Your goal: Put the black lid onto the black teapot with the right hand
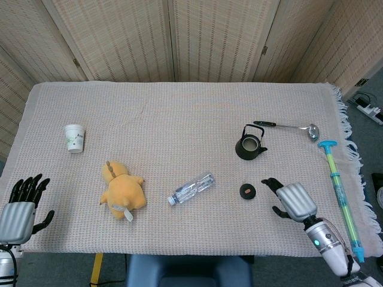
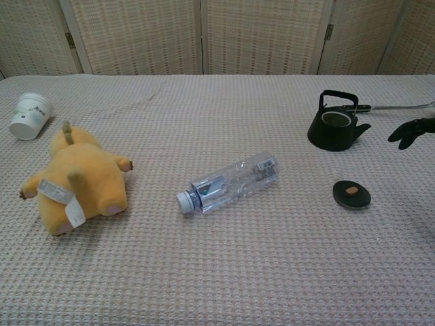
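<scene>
The black lid (image 1: 248,191) (image 2: 351,194), round with a brown knob, lies flat on the cloth in front of the black teapot (image 1: 249,145) (image 2: 333,126), which stands upright with its mouth uncovered and its handle up. My right hand (image 1: 289,200) hovers just right of the lid, fingers spread and holding nothing; only its fingertips (image 2: 410,131) show at the right edge of the chest view. My left hand (image 1: 21,206) is at the near left table edge, open and empty.
A clear plastic bottle (image 1: 191,189) lies on its side mid-table. A yellow plush toy (image 1: 122,191) lies to its left, a white paper cup (image 1: 74,138) further back. A metal ladle (image 1: 289,127) lies behind the teapot; a blue-green stick (image 1: 338,186) runs along the right edge.
</scene>
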`<move>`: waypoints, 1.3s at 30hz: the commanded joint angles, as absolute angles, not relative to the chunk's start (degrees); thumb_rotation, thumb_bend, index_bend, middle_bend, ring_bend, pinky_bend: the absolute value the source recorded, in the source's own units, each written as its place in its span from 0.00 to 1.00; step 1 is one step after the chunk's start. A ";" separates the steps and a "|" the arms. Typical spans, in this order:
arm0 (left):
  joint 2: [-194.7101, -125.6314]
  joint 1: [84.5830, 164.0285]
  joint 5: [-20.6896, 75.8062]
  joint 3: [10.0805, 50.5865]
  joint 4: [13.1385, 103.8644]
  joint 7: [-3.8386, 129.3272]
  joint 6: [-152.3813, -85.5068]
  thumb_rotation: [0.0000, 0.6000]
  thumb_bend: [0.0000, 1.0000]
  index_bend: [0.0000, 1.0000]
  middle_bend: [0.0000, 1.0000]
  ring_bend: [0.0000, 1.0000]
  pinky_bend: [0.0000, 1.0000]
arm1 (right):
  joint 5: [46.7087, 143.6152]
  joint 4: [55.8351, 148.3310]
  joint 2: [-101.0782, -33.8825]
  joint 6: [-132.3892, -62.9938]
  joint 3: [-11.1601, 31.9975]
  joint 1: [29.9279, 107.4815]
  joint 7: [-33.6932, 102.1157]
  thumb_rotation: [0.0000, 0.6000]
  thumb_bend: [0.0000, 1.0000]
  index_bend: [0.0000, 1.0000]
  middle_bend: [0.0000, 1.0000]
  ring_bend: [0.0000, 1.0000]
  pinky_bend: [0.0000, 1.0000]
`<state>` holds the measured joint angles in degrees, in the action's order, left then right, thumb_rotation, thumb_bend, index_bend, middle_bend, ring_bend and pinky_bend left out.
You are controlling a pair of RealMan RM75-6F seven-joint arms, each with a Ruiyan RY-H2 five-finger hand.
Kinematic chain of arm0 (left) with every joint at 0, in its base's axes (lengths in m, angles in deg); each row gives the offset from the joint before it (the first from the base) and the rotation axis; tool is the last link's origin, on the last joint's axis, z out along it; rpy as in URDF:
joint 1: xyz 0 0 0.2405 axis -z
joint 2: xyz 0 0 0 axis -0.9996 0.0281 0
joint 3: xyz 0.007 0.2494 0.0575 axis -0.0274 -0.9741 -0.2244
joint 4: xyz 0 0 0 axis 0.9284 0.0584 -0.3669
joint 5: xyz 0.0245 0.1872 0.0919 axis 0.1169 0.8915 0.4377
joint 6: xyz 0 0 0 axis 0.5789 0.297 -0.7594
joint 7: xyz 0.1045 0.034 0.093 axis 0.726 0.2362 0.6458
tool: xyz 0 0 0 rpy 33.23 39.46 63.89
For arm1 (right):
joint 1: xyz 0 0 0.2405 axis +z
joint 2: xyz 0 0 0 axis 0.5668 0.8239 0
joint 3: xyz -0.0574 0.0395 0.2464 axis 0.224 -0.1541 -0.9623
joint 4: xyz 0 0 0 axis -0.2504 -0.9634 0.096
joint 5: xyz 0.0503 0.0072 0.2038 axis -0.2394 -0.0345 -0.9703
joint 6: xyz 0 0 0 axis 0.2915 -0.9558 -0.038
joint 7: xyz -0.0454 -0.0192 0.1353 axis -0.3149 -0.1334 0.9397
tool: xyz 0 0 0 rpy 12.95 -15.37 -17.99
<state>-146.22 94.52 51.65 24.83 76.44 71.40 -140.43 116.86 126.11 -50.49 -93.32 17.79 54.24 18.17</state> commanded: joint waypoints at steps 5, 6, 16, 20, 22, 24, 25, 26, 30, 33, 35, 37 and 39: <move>-146.59 94.68 51.64 24.78 76.13 71.24 -140.05 1.00 0.29 0.09 0.00 0.00 0.00 | 111.46 124.49 -54.01 -87.19 17.61 58.12 13.10 1.00 0.33 0.23 0.25 0.93 0.78; -146.63 94.71 51.62 24.78 76.06 71.23 -139.97 1.00 0.29 0.09 0.00 0.00 0.00 | 110.62 124.35 -54.51 -86.47 17.60 58.67 12.24 1.00 0.33 0.23 0.23 0.93 0.79; -146.86 94.64 51.42 24.75 75.56 70.93 -139.80 1.00 0.29 0.09 0.00 0.00 0.00 | 106.06 120.29 -59.71 -83.90 17.28 62.18 8.27 1.00 0.33 0.23 0.18 0.93 0.80; -146.88 94.56 51.40 24.72 75.43 70.86 -139.86 1.00 0.29 0.09 0.00 0.00 0.00 | 105.27 118.67 -61.38 -83.89 17.15 63.11 7.81 1.00 0.33 0.23 0.19 0.93 0.80; -146.90 94.54 51.32 24.74 75.34 70.79 -139.82 1.00 0.29 0.09 0.00 0.00 0.00 | 104.95 118.06 -62.02 -83.78 17.14 63.58 7.73 1.00 0.33 0.23 0.19 0.93 0.80; -146.90 94.54 51.26 24.78 75.27 70.73 -139.81 1.00 0.29 0.09 0.00 0.00 0.00 | 104.71 117.59 -62.49 -83.67 17.15 64.00 7.58 1.00 0.33 0.23 0.19 0.93 0.80; -146.89 94.53 51.26 24.79 75.23 70.67 -139.83 1.00 0.29 0.09 0.00 0.00 0.00 | 104.51 117.37 -62.75 -83.56 17.20 64.26 7.43 1.00 0.33 0.23 0.20 0.93 0.80; -146.90 94.51 51.25 24.82 75.20 70.62 -139.87 1.00 0.29 0.09 0.00 0.00 0.00 | 104.39 117.24 -62.95 -83.51 17.24 64.44 7.34 1.00 0.33 0.23 0.20 0.93 0.80; -146.92 94.49 51.09 24.89 75.03 70.45 -139.82 1.00 0.29 0.09 0.00 0.00 0.00 | 103.80 116.54 -63.85 -83.28 17.45 65.15 7.20 1.00 0.33 0.23 0.23 0.93 0.80; -146.89 94.44 51.08 24.91 74.92 70.32 -139.89 1.00 0.29 0.09 0.00 0.00 0.00 | 103.59 115.82 -64.45 -83.39 17.68 65.44 7.29 1.00 0.33 0.23 0.26 0.93 0.80; -146.86 94.41 51.03 24.96 74.87 70.23 -139.94 1.00 0.29 0.09 0.00 0.00 0.00 | 103.34 115.52 -64.72 -83.37 17.80 65.63 7.19 1.00 0.33 0.23 0.26 0.93 0.81; -146.83 94.38 51.01 24.99 74.82 70.10 -139.98 1.00 0.29 0.09 0.00 0.00 0.00 | 102.99 115.27 -64.98 -83.46 17.83 65.82 7.15 1.00 0.33 0.23 0.27 0.93 0.81; -146.85 94.42 50.97 25.03 74.74 70.05 -139.93 1.00 0.29 0.09 0.00 0.00 0.00 | 102.63 114.97 -65.19 -83.42 17.86 66.02 7.11 1.00 0.33 0.23 0.28 0.93 0.81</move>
<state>-146.85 94.42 50.97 25.03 74.73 70.05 -139.93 102.74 115.07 -65.11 -83.44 17.84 65.94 7.13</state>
